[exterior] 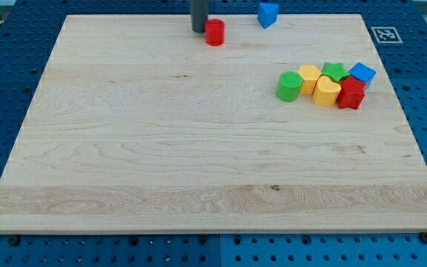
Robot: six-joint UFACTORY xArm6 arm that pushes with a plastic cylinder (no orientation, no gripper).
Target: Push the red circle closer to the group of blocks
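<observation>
The red circle stands near the view's top edge of the wooden board, a little left of centre. My tip is right beside it, on its left, touching or nearly touching. The group of blocks lies at the view's right: a green circle, a yellow block, a yellow heart-like block, a green block, a blue block and a red block, all packed together.
A separate blue block, roughly triangular, sits at the top edge, right of the red circle. A black-and-white marker tag is at the board's top right corner. Blue perforated table surrounds the board.
</observation>
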